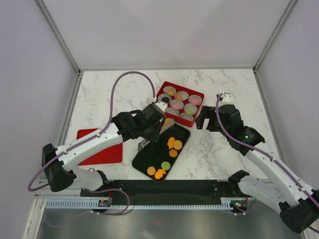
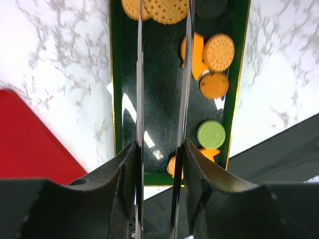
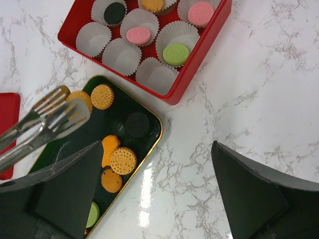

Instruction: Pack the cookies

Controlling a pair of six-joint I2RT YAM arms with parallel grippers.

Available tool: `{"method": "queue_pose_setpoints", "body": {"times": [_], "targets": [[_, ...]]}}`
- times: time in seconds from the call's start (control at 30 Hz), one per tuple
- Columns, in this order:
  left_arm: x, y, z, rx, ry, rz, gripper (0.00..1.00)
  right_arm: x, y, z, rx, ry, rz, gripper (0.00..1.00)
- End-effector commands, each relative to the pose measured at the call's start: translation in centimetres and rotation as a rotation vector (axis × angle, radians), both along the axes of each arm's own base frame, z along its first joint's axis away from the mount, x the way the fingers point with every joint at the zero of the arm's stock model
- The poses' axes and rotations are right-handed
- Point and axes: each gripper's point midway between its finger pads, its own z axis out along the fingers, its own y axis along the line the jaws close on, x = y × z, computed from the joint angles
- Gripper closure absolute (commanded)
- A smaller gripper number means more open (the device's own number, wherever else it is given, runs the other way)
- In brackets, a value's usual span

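Note:
Several cookies (image 1: 173, 144), mostly orange, with one green (image 2: 211, 134) and one dark (image 3: 137, 124), lie on a black gold-rimmed tray (image 1: 144, 162). My left gripper (image 1: 154, 122) is shut on metal tongs (image 2: 140, 74), seen between my fingers in the left wrist view. The tong tips (image 3: 60, 114) hover at two orange cookies (image 3: 102, 96) at the tray's far end; I cannot tell if they grip one. A red box (image 1: 160, 92) of paper cups holds pink, green, dark and orange cookies (image 3: 175, 54). My right gripper (image 3: 155, 145) is open and empty over the marble, right of the tray.
A flat red lid (image 1: 99, 147) lies left of the tray, under my left arm. Several cups (image 3: 121, 56) in the red box hold nothing. The black base rail (image 1: 164, 188) runs along the near edge. Walls enclose the table.

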Motion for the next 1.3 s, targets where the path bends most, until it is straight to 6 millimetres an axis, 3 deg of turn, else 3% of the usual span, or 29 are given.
{"method": "queue_pose_setpoints", "body": {"times": [0.0,0.03,0.1,0.13,0.27,0.4,0.7,1.0,1.27], "targets": [[3.4,-0.4,3.7,-0.037,-0.101,0.047,0.65,0.2,0.2,1.0,0.001,-0.022,0.016,0.02],[4.2,-0.7,4.8,-0.051,-0.122,0.056,0.65,0.3,0.1,0.9,-0.009,-0.024,0.014,0.02],[5.8,-0.9,4.3,-0.032,-0.106,0.074,0.65,0.7,-0.3,0.8,-0.048,-0.029,0.009,0.02],[6.6,-1.3,5.3,-0.04,-0.119,0.08,0.65,0.8,-0.5,0.8,-0.062,-0.031,0.008,0.02],[9.6,-1.4,5.4,-0.015,-0.12,0.126,0.64,1.3,0.3,0.7,-0.075,-0.024,0.052,0.02],[11.8,-1.5,4.3,0.013,-0.1,0.157,0.64,1.2,2.1,0.1,-0.02,-0.002,0.119,0.02],[15.2,0.6,0.7,0.077,-0.05,0.226,0.64,1.1,2.0,0.3,-0.007,-0.028,0.12,0.02],[15.8,1.2,-1.3,0.115,-0.02,0.226,0.64,1.2,1.9,0.0,-0.017,-0.024,0.118,0.02],[15.4,1.7,-1.3,0.118,-0.017,0.231,0.6,1.2,1.8,-0.1,-0.023,-0.023,0.114,0.02]]}}
